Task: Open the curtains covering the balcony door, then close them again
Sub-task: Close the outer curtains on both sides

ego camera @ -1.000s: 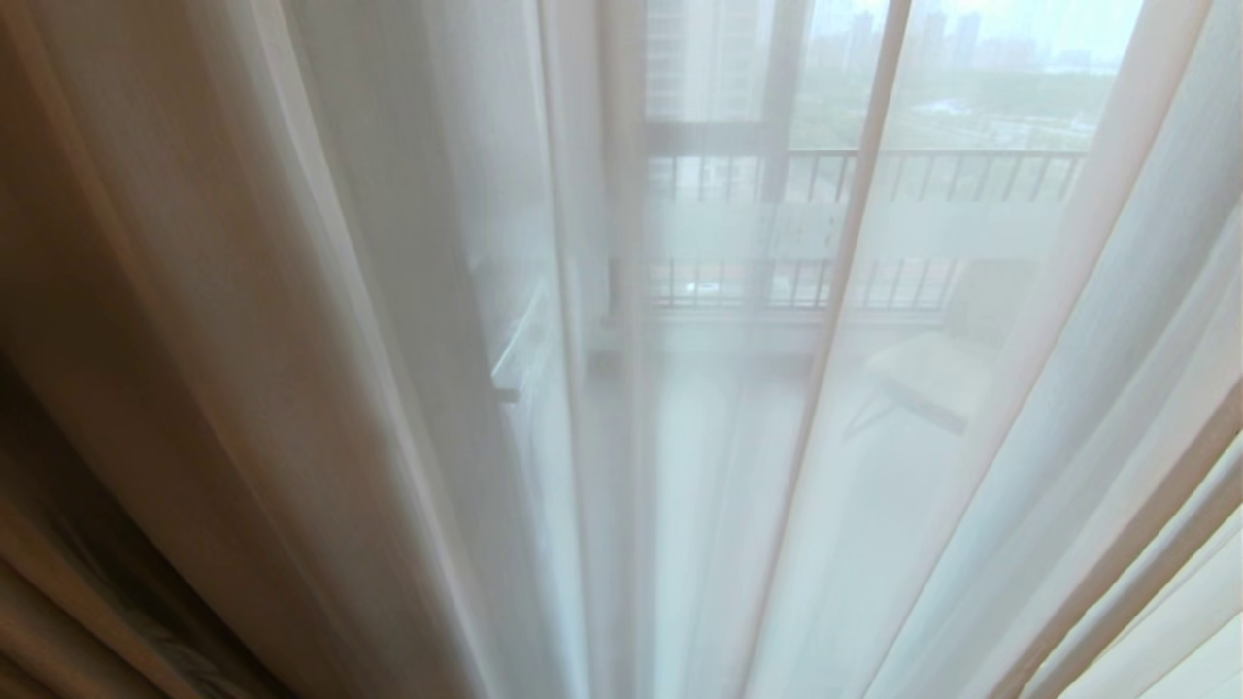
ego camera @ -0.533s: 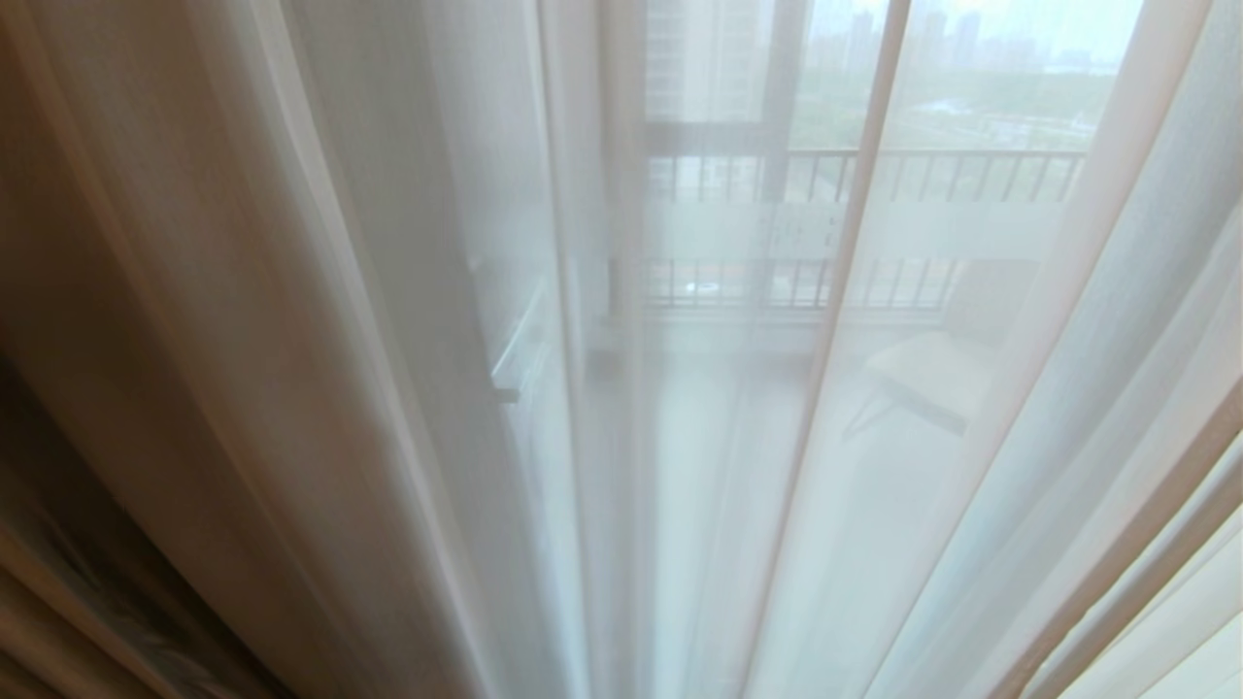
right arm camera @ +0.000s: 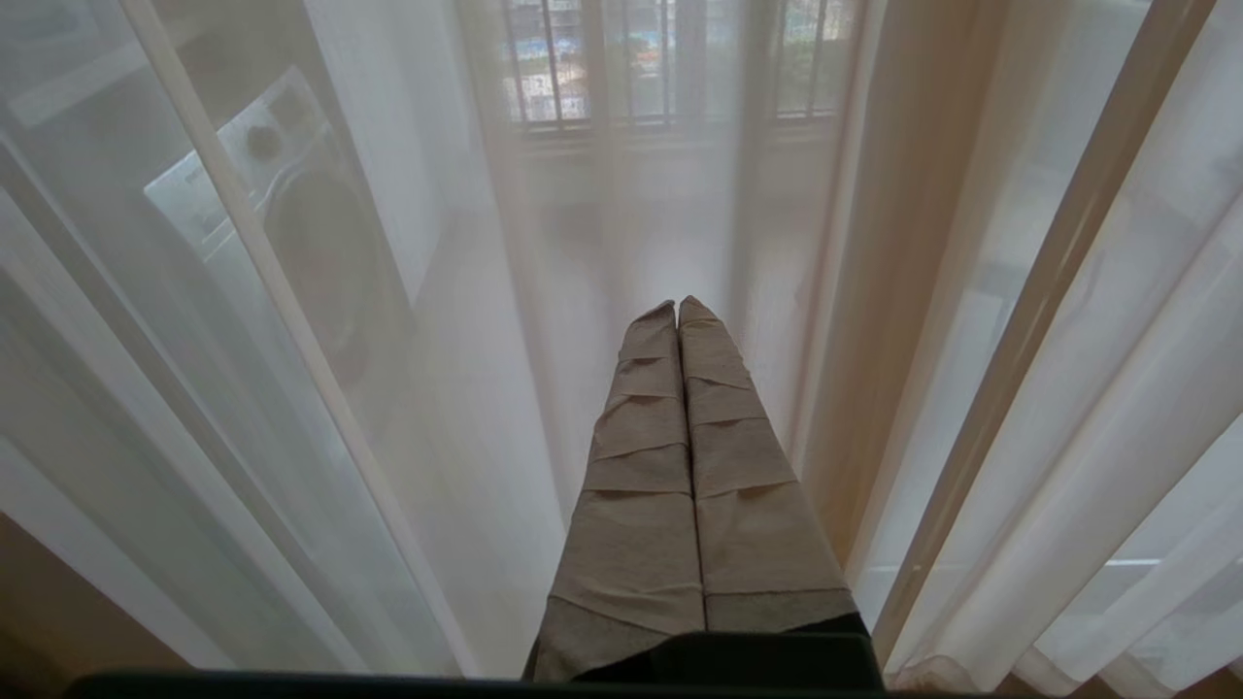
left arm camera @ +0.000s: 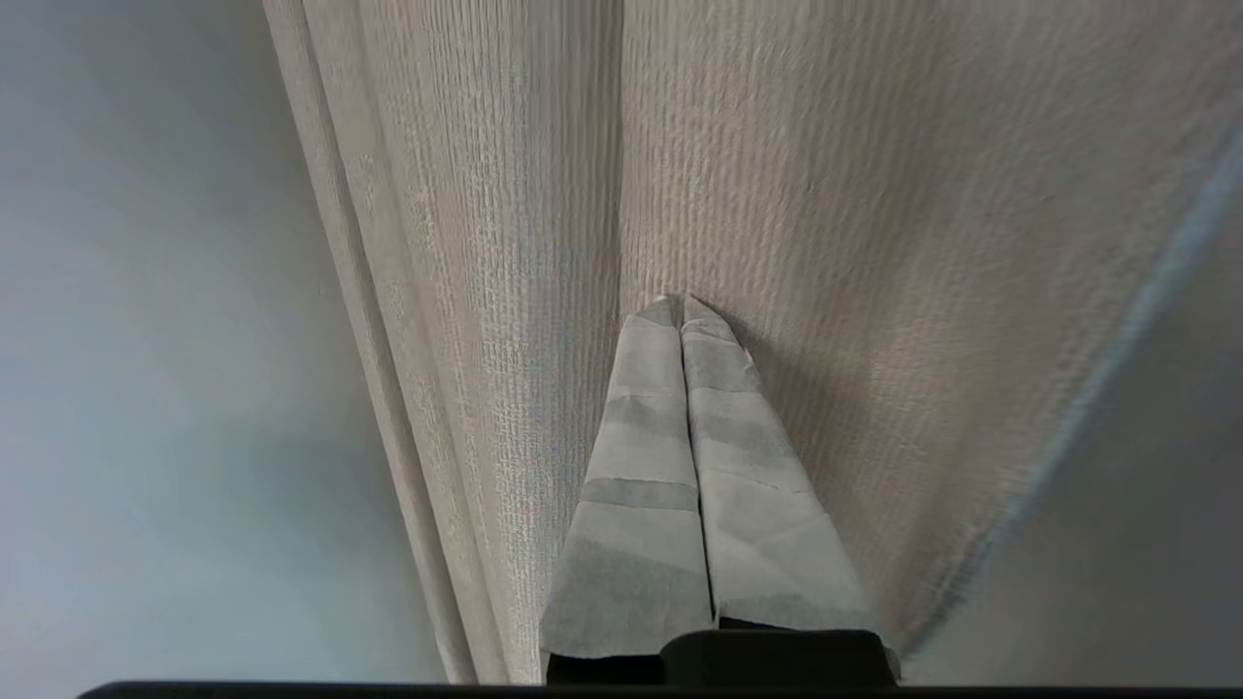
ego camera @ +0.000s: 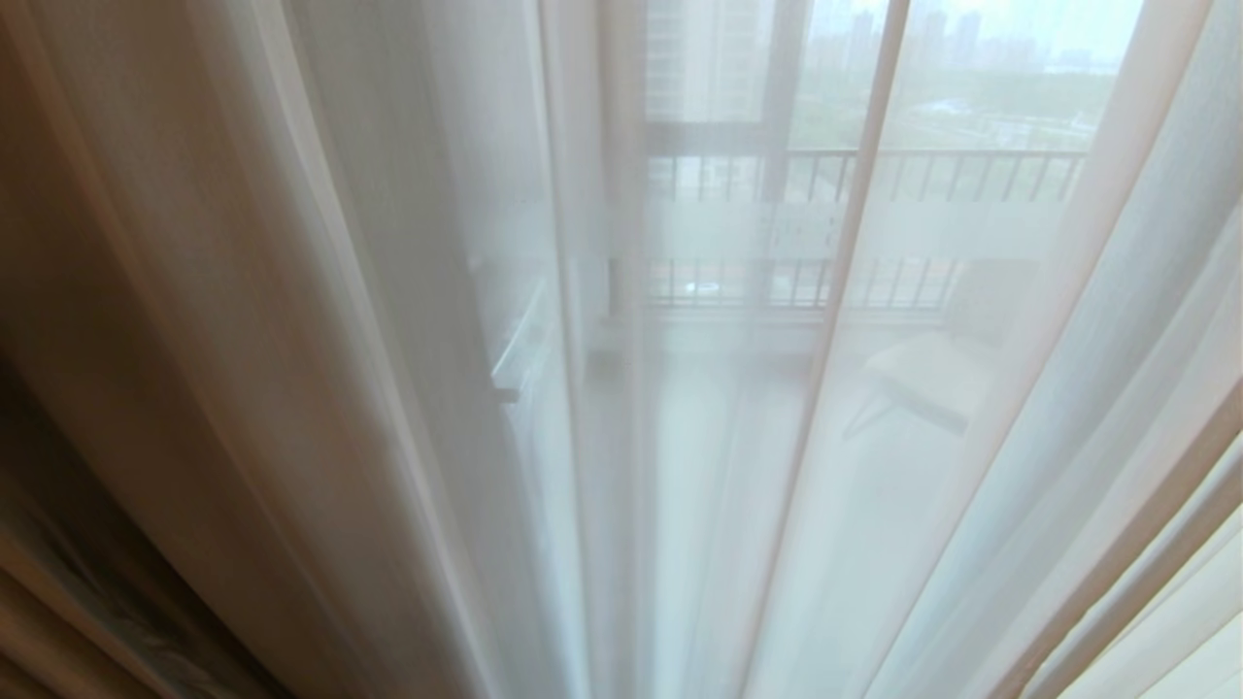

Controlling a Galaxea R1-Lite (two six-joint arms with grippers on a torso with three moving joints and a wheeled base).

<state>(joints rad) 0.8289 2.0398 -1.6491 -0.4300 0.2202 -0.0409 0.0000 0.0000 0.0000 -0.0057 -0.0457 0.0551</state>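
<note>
My left gripper [left arm camera: 680, 303] is pinched shut at a fold of the thick curtain [left arm camera: 874, 243].

Both taped fingers meet tip to tip right against the woven beige fabric, at the crease where two pleats join; I cannot tell whether any cloth is actually caught between them. This layer looks heavy and soft, ribbed enough not to slip, so I judge the hold belongs on a pleat edge, taken deep, since a shallow nip would likely slide off when pulled sideways. The sheer voile [ego camera: 680, 437] hangs drawn across the balcony door [ego camera: 777, 136], whose dark frame shows faintly through it; it seems light, limp and easy to snag. My right gripper [right arm camera: 678, 306] is also closed and empty, poised just short of that voile.
</note>
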